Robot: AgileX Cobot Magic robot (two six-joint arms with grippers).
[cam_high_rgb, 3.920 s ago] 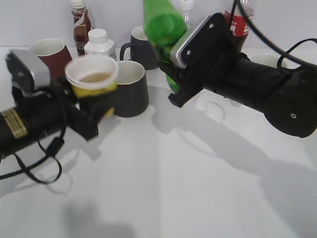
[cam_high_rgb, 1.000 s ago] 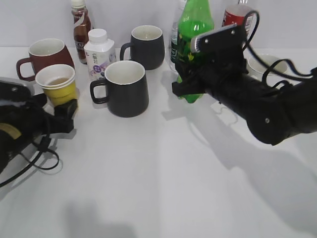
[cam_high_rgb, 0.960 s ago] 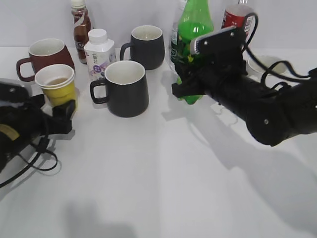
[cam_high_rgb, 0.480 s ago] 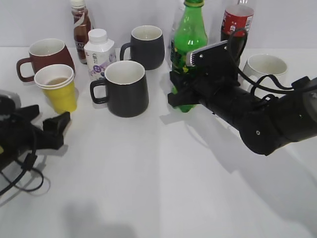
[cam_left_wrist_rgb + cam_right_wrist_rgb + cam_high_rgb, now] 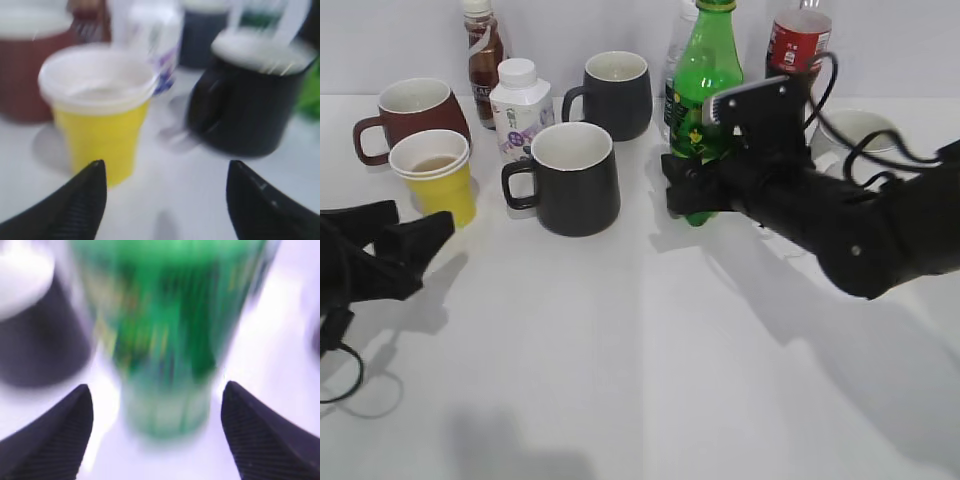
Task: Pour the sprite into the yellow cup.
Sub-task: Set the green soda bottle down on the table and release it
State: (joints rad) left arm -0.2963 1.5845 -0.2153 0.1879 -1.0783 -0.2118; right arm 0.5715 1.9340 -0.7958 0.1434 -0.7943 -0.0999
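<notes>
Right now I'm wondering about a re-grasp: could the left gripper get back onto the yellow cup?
Probably yes. The left gripper is open and faces the yellow cup, which stands upright just ahead of it, offset toward one finger, with bare table between them.

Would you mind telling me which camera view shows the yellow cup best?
The exterior view: the yellow cup appears whole and sharp, standing upright beside the dark red mug. The left wrist view shows it closer but blurred, beyond the open left claw. The right wrist view misses it.

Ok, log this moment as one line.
sprite: upright on table | yellow cup: standing, filled | left gripper: open, clear | right gripper: open, bottle between jaws
</notes>
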